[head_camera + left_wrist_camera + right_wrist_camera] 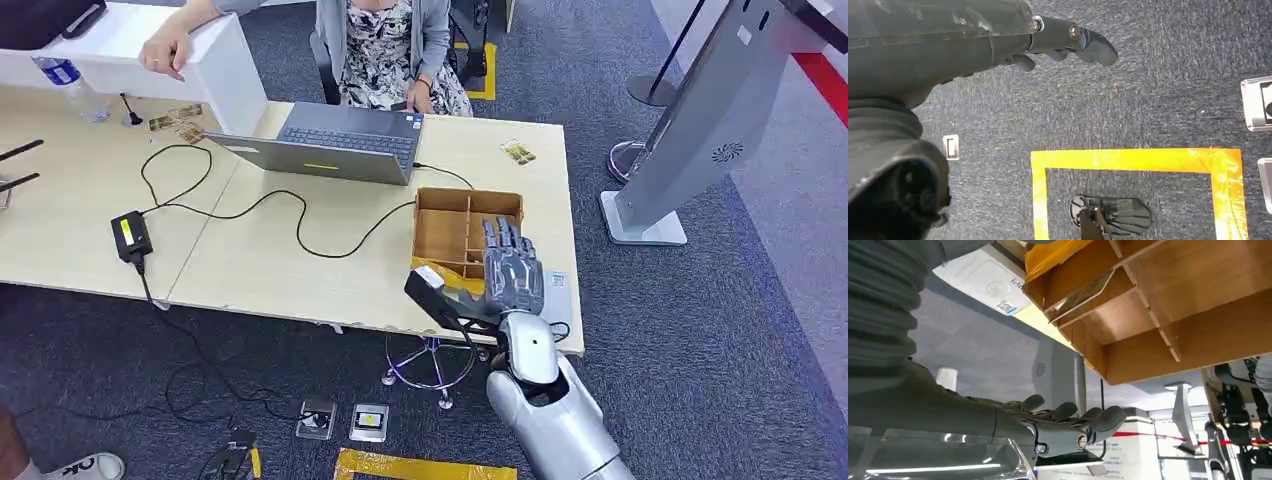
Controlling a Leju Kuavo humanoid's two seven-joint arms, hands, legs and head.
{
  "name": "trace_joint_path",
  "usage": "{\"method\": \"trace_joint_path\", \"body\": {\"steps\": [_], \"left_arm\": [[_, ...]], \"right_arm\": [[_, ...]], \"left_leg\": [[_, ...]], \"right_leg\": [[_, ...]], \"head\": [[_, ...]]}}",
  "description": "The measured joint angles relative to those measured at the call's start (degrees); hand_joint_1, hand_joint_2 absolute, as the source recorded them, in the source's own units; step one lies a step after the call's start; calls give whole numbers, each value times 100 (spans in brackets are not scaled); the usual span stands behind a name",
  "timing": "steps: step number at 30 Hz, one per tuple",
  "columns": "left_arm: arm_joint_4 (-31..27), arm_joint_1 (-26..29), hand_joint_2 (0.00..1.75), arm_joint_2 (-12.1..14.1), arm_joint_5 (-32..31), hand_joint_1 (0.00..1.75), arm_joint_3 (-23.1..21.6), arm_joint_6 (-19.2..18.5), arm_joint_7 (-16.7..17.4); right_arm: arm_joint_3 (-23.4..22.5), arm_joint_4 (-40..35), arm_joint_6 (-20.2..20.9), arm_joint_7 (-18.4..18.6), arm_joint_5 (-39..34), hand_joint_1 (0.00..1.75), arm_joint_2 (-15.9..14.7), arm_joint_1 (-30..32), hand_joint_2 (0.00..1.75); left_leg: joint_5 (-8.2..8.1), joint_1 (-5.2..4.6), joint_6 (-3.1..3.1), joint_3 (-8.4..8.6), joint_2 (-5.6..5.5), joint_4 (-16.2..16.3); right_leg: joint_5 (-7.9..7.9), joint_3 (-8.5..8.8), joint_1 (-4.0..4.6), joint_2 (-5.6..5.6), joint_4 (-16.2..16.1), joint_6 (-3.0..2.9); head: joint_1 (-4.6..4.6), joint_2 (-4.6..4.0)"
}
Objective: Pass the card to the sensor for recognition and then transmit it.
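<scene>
My right hand (513,268) hovers over the box (445,228), fingers (1074,416) apart, empty — picking step; next, pinch a card (1083,292).

The right robot hand (513,268) is over the wooden box (466,232) — its top is open. Desk lies left — a laptop, a power adapter and black cables are on it.

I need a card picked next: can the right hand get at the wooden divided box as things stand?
Probably yes. The right hand hovers with fingers spread at the near edge of the wooden divided box, whose top is open, and nothing lies between them.
</scene>
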Motion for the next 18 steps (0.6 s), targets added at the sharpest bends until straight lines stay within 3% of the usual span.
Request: {"method": "trace_joint_path", "body": {"steps": [18], "left_arm": [[0, -18, 0, 66, -173, 0, 0, -59, 33]], "right_arm": [[-4, 1331, -577, -186, -164, 0, 206, -443, 175]], "left_leg": [[0, 0, 0, -1, 0, 1]], "right_leg": [[0, -3, 0, 1, 0, 0]], "head": [[2, 0]]}}
